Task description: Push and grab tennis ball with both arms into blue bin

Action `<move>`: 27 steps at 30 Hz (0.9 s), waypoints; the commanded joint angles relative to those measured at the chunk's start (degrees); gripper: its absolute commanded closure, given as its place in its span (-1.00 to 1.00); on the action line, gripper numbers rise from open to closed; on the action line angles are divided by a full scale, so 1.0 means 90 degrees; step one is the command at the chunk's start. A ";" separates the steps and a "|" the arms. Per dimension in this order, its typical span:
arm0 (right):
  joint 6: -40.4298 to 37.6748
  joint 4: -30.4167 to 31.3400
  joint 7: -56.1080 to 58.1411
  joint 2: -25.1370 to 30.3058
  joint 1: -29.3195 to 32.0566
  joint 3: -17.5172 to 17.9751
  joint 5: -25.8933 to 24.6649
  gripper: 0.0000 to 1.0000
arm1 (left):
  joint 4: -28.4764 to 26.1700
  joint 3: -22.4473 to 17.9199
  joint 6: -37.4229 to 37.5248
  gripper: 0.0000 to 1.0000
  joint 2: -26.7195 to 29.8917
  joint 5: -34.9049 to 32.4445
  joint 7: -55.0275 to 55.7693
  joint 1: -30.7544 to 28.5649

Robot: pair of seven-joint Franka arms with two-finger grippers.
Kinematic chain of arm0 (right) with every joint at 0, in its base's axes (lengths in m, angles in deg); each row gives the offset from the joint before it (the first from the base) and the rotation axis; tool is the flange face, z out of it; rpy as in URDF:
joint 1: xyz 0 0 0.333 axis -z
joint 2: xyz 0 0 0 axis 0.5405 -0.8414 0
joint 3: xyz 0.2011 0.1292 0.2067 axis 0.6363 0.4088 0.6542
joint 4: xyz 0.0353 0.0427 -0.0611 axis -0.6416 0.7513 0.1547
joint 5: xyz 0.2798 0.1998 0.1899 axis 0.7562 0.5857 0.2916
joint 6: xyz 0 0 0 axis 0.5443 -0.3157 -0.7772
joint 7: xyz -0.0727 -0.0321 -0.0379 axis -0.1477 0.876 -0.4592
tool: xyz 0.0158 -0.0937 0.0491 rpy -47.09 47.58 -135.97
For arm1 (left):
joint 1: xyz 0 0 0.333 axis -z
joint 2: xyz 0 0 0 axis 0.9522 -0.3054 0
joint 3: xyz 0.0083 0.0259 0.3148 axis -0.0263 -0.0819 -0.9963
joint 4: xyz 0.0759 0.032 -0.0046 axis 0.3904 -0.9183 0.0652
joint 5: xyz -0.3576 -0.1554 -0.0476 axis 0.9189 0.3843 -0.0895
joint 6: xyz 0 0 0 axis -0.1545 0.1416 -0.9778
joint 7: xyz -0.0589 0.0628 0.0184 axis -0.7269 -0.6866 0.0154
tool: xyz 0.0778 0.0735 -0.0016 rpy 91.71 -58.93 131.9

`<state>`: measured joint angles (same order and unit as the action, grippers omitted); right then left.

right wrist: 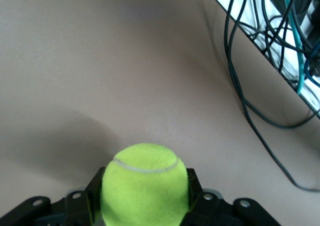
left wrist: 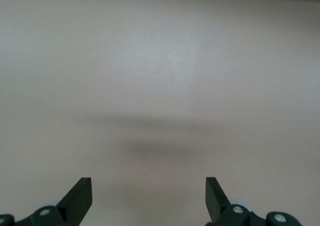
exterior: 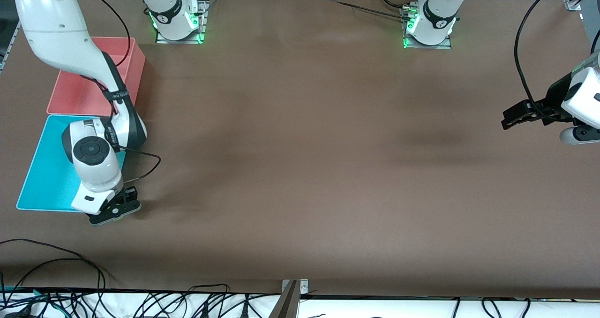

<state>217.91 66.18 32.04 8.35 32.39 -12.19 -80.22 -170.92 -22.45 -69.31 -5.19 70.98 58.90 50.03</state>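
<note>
One tennis ball (right wrist: 144,186) sits clamped in the right gripper (exterior: 115,210); the left gripper (exterior: 515,116) waits, gaping, holding nothing.

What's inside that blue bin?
The blue bin shows only bare floor where visible; the right arm covers one corner. The ball is in the right tool, beside it.

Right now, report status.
Right gripper shut on tennis ball, low beside blue bin. Left gripper open, waiting over bare table. Nothing in the way.

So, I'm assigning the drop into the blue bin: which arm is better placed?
Right: the right gripper is shut on the tennis ball beside the blue bin. The left gripper hangs open.
</note>
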 commanded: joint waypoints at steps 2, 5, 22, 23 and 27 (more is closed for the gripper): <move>-0.1139 -0.0034 0.0035 0.0498 0.0007 0.0258 0.0607 0.63 | 0.0211 0.0006 0.0160 -1.00 -0.0076 0.0077 -0.0095 0.0014; -0.1618 -0.0024 0.0064 0.0684 0.0007 0.0268 0.0803 0.62 | 0.0211 0.0006 0.0160 -1.00 -0.0086 0.0077 -0.0095 0.0014; -0.3611 -0.0004 0.1586 0.1212 0.0905 0.0210 0.2521 0.61 | 0.0211 0.0016 0.0170 -1.00 -0.0086 0.0077 -0.0086 0.0014; -0.3708 -0.0004 0.1645 0.1212 0.0963 0.0200 0.2599 0.60 | 0.0211 0.0016 0.0170 -1.00 -0.0086 0.0068 -0.0095 0.0014; -0.3914 0.0015 0.1704 0.1212 0.1217 0.0210 0.2678 0.58 | 0.0201 0.0016 0.0160 -1.00 -0.0086 0.0077 -0.0086 0.0014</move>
<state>185.09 65.74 44.87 18.60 40.71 -10.89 -58.34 -170.92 -22.42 -69.31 -5.21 70.98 58.90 50.03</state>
